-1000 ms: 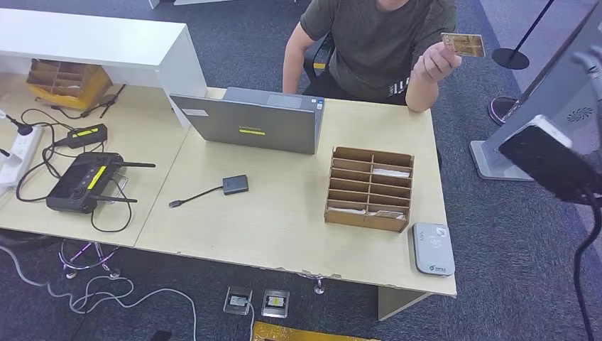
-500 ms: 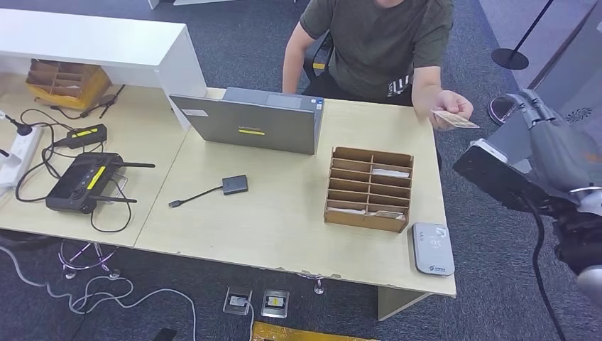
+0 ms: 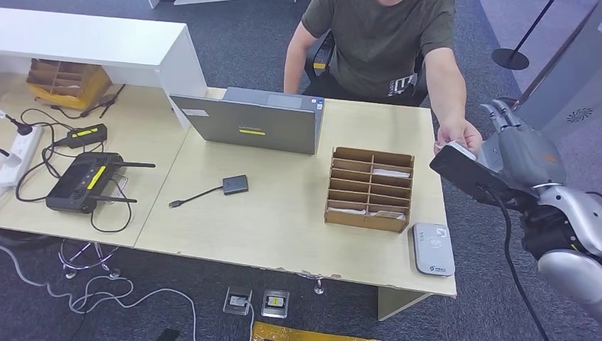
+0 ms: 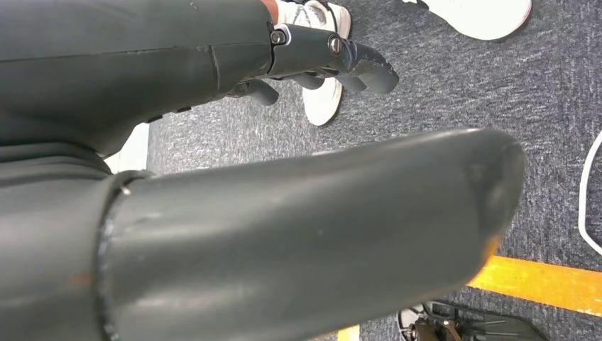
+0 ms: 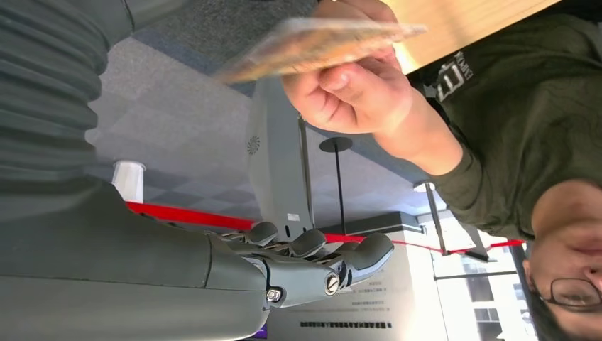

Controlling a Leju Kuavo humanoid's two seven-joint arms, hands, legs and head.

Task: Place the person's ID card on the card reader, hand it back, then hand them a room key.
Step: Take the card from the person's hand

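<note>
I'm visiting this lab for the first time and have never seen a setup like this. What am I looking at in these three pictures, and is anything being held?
It is a humanoid robot at a reception desk. The wide picture comes from its head, looking down; the other two come from cameras at its wrists, so they look turned. A seated person holds out an ID card toward the robot's right hand, which is raised beside the table with its fingers apart, holding nothing. The left hand hangs over the floor, also empty. On the table lie a laptop, a small adapter, a wooden card rack and the card reader.
</note>
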